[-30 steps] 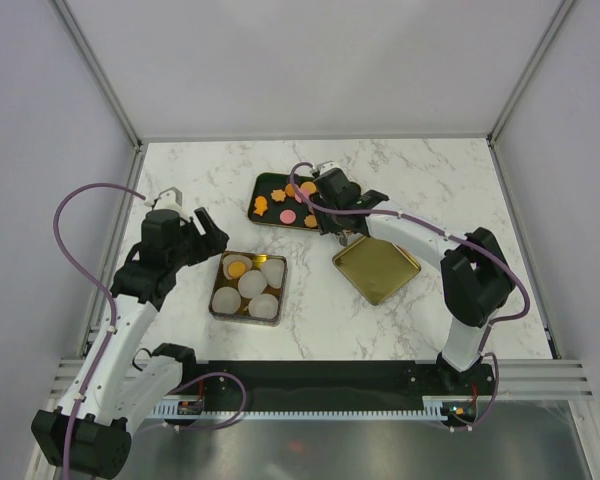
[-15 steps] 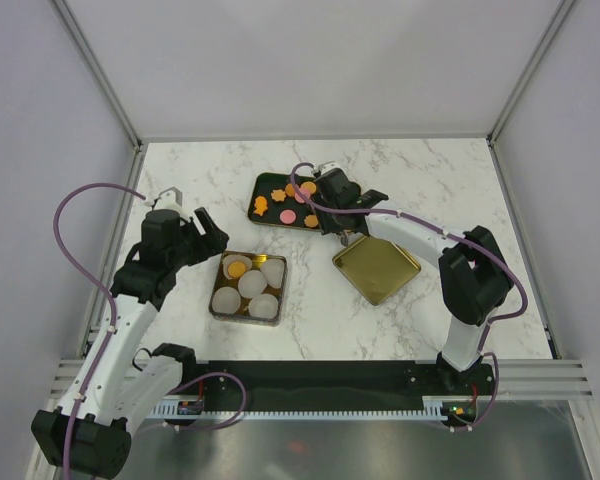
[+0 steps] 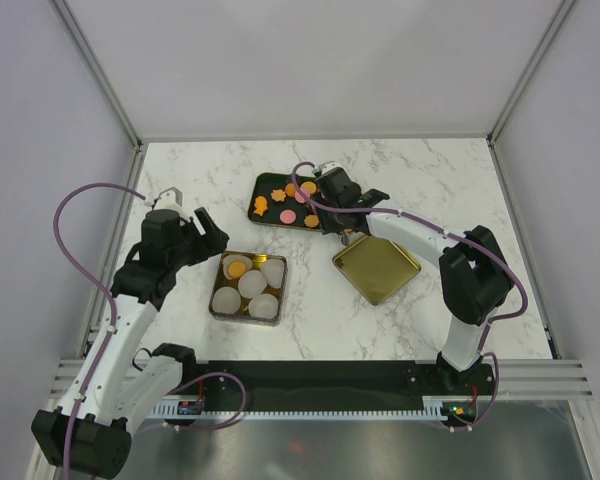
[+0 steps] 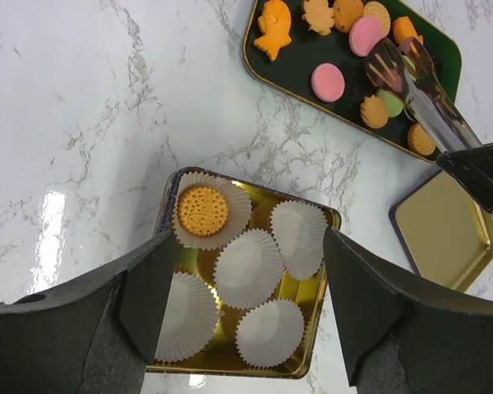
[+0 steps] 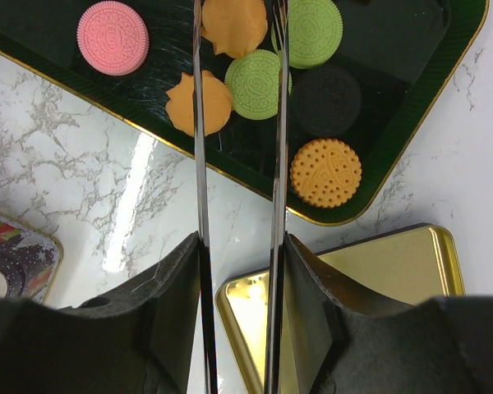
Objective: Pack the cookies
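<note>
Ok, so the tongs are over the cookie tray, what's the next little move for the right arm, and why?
Probably lower the tongs held in the right pincer and squeeze them on the orange cookie lying between their tips in the dark tray. Four paper cups in the gold tin are empty.

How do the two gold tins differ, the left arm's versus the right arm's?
The left gold tin holds five white paper cups, one with an orange cookie; the right gold tin is empty. The left tin sits nearly square to the table's near edge; the right one is turned diagonally. Both are shallow, gold and rectangular.
</note>
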